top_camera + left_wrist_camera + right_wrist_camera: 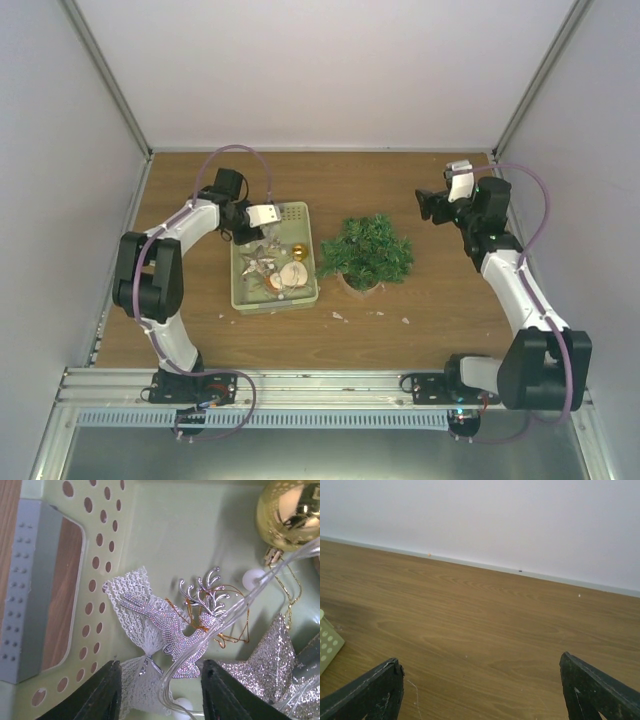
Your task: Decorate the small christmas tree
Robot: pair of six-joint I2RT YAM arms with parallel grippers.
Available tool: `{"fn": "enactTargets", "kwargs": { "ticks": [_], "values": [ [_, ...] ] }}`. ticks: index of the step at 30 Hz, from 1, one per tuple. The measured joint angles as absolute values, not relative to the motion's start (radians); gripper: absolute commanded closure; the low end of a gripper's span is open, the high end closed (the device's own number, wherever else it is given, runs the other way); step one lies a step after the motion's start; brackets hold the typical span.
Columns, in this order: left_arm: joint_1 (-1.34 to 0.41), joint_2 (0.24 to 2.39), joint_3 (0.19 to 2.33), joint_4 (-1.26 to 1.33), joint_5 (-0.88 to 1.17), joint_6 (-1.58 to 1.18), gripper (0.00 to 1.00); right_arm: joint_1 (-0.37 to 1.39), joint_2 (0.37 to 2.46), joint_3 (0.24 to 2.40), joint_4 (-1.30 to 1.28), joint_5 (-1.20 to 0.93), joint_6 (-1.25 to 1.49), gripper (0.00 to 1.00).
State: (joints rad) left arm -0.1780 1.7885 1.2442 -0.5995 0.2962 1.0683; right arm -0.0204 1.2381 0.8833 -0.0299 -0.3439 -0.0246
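Note:
The small christmas tree [366, 250], bushy dark green on a round brownish base, stands mid-table with nothing on it that I can make out. My left gripper [250, 232] hangs over the pale green tray [293, 213] of ornaments. In the left wrist view its jaws [160, 690] stand apart, straddling a white lace bow [131, 602], a glittery silver reindeer [175, 630] and a clear light-string wire [240, 605], gripping none of them. My right gripper [425, 205] is raised to the tree's right, open [480, 685] over bare wood.
In the tray also lie a gold bauble [287, 512] and a silver glitter star [275, 665]. A tray corner [326, 647] shows at the left of the right wrist view. White walls enclose the table on three sides. Small crumbs [405, 321] lie in front of the tree.

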Motion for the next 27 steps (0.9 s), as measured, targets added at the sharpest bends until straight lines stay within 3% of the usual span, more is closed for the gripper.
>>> {"fn": "enactTargets", "kwargs": {
  "ticks": [10, 11, 15, 27],
  "values": [
    [-0.207, 1.831, 1.266, -0.607, 0.244, 1.092, 0.57, -0.02, 1.244, 0.883, -0.038, -0.35, -0.017, 0.14],
    [-0.208, 1.84, 1.27, -0.611, 0.242, 1.092, 0.6, -0.02, 1.244, 0.883, -0.038, -0.351, -0.017, 0.14],
    [-0.211, 1.879, 1.287, -0.624, 0.235, 1.09, 0.98, -0.02, 1.244, 0.883, -0.039, -0.353, -0.017, 0.14],
    [-0.213, 1.908, 1.385, -0.686, 0.221, 1.082, 1.0, -0.02, 1.243, 0.905, -0.063, -0.369, -0.01, 0.14]
  ]
}}
